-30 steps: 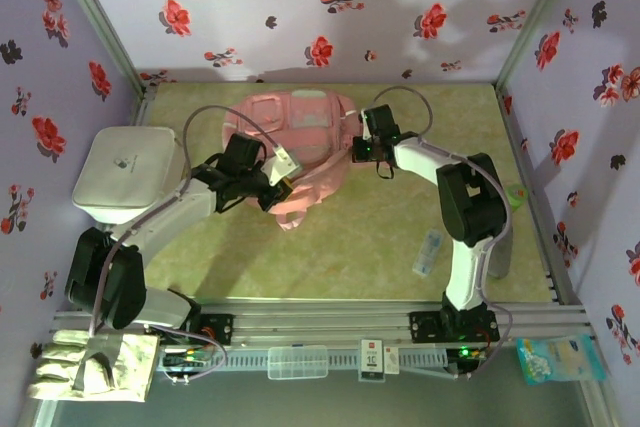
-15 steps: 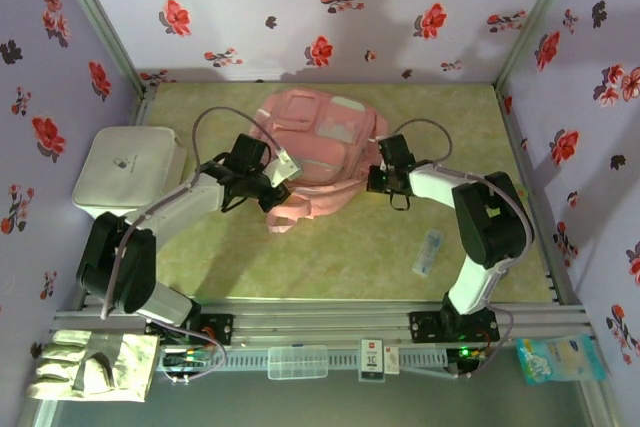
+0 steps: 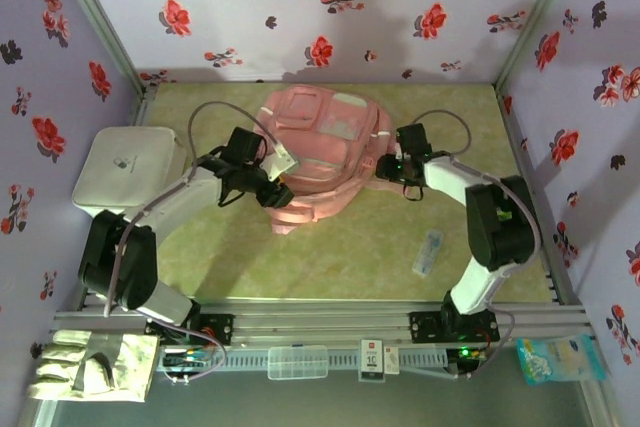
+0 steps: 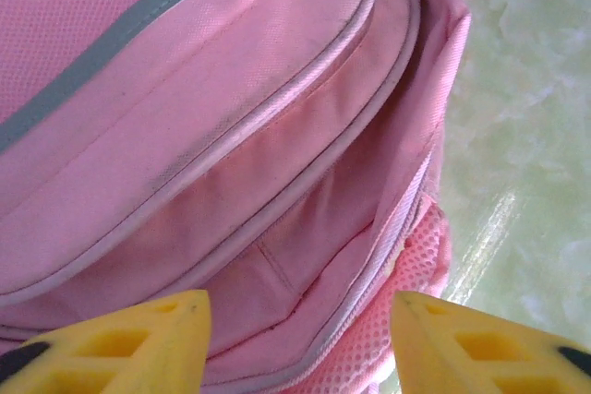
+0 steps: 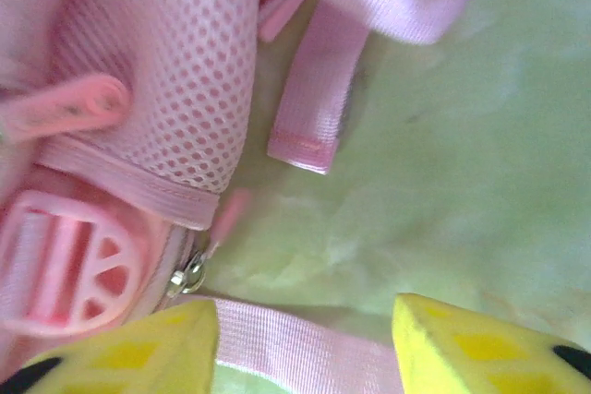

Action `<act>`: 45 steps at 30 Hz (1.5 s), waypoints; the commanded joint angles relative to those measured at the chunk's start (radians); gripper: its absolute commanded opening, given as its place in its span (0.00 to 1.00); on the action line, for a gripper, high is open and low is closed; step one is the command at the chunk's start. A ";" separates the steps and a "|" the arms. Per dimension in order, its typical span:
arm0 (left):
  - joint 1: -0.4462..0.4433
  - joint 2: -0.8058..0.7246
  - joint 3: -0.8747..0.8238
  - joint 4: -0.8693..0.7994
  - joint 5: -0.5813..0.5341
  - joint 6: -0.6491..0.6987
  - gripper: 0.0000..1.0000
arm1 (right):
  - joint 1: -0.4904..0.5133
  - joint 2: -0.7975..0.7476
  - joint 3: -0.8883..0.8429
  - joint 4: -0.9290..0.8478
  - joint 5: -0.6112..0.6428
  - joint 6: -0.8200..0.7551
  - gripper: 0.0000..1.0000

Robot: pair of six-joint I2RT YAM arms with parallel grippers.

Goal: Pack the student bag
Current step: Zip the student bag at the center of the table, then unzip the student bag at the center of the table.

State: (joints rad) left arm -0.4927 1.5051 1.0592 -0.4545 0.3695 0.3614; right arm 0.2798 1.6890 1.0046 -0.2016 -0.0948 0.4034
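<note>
Left pincer (image 4: 300, 320) and right pincer (image 5: 305, 320) both stand released, gripping nothing, flanking the pink student bag (image 3: 318, 142) lying flat on the surface (image 3: 380, 247) between them, likely placed to work its opening from 2 sides.

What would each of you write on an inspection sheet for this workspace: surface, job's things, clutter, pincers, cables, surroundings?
Surface: green marbled table, no spill seen.
Job's things: pink student bag lying at the far middle.
Clutter: white box at the left; small clear item at the right; gloves and blue packet beyond the near rail.
Pincers: left pincer open at the bag's near-left edge; right pincer open above a pink strap at the bag's right side; neither holds anything.
Cables: left grey cable and right grey cable each loop above a wrist; no snag seen.
Surroundings: lilac flowered walls on three sides.
</note>
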 commanded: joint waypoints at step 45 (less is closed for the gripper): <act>-0.080 0.156 0.233 0.204 -0.238 0.294 0.07 | -0.038 0.302 0.395 0.140 -0.545 -0.124 0.78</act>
State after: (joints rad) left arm -0.5945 1.7096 1.3056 -0.3359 0.1249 0.7189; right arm 0.2512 1.9533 1.3525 -0.0490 -0.5568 0.3157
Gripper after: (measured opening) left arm 0.088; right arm 0.778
